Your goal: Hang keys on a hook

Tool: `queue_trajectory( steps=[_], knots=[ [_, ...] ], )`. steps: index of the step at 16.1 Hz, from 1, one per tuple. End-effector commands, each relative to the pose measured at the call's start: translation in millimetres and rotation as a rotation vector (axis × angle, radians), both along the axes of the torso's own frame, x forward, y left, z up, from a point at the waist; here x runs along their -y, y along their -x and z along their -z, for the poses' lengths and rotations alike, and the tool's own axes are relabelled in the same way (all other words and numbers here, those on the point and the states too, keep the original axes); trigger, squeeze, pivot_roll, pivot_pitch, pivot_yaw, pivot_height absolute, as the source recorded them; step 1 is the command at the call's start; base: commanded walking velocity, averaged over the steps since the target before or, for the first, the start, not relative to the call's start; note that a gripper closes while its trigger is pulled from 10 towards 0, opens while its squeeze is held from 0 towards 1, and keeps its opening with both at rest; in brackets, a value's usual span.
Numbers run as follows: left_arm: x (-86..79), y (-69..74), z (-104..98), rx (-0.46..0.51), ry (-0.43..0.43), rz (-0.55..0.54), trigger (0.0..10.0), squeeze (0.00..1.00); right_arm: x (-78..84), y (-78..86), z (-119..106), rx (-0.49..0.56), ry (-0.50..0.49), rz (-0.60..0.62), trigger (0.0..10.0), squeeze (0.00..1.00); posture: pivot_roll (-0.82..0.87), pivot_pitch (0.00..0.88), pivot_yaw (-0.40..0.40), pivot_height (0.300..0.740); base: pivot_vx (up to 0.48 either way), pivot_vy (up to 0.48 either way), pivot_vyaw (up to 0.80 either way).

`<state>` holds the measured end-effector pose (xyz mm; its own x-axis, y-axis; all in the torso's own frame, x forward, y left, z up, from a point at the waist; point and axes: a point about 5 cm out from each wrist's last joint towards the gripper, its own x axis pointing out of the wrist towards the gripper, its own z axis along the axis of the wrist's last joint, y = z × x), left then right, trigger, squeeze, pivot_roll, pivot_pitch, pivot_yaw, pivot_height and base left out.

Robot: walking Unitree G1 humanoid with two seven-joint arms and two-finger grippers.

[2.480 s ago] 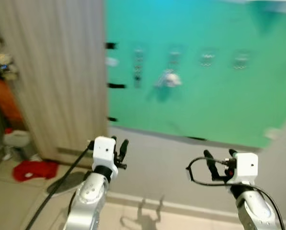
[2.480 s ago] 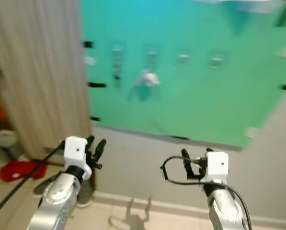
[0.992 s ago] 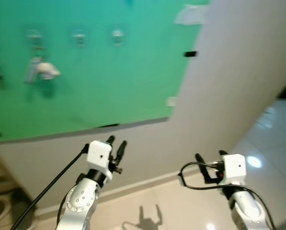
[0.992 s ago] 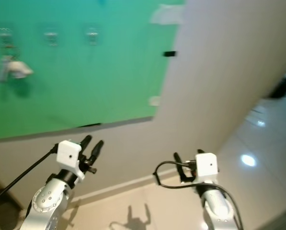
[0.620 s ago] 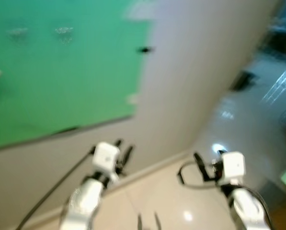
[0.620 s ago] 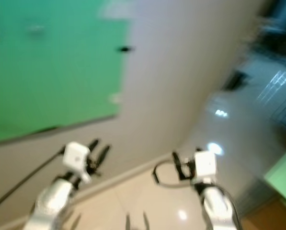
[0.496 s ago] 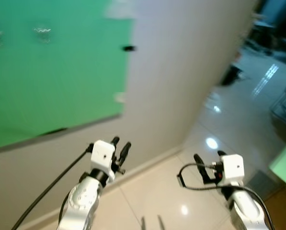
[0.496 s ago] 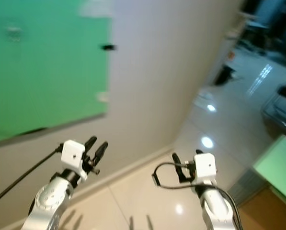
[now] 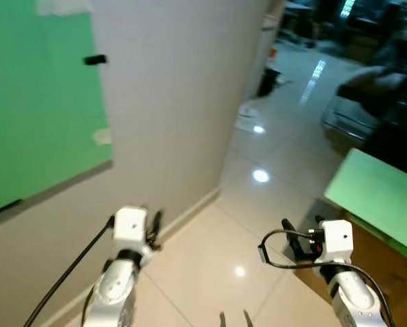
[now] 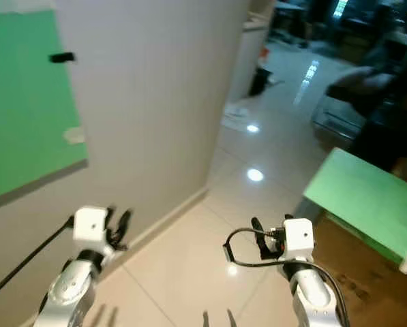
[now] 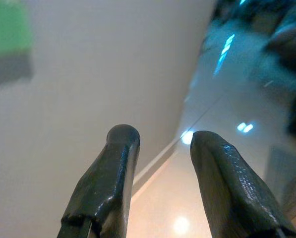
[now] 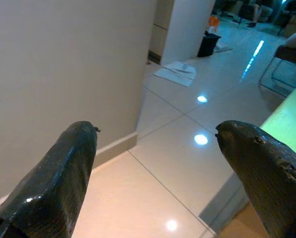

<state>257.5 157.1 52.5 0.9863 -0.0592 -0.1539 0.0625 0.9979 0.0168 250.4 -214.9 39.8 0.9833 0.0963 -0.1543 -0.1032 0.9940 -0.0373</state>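
Both tools empty, carried forward; no keys or hook visible
Left tool [image 9: 151,225] fingers slightly apart, right tool [image 9: 299,238] spread wide, green board [image 9: 33,102] upper left, green worktop [image 9: 377,197] right; probably searching for keys

Two rounded silver metal arms end in white boxy wrist blocks. Each carries a gripper of two long black fingers, the left gripper [image 9: 153,223] and the right gripper [image 9: 300,234]. Black cables trail from both wrists.
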Motion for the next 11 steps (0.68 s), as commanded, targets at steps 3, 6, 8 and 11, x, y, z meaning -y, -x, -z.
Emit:
queue_trajectory(
  steps=[3,6,8,11],
  knots=[
    [7.5,-9.1,-15,0.073,-0.02,0.041,10.0,0.0,-5.1,2.2,-4,0.038,-0.024,-0.005,10.0,0.0,-0.04,0.0,-0.097,0.74,0.0,0.0,-0.66],
    [0.6,-12.1,-49,0.291,-0.099,0.04,10.0,0.0,-4.2,6.2,-27,0.215,-0.098,0.123,10.0,0.02,-0.05,0.0,-0.082,0.74,0.0,0.0,-0.6],
    [0.6,-13.4,-73,0.377,-0.059,0.032,10.0,0.0,-4.4,5.5,-45,0.286,-0.05,0.133,10.0,0.01,-0.05,0.0,-0.079,0.74,0.0,0.0,-0.5],
    [11.6,-18.8,-69,0.33,0.013,0.12,10.0,0.0,-12.5,6.6,-47,0.252,-0.051,0.141,10.0,0.01,-0.07,0.0,-0.07,0.74,0.0,-0.143,-0.58]
  ],
)
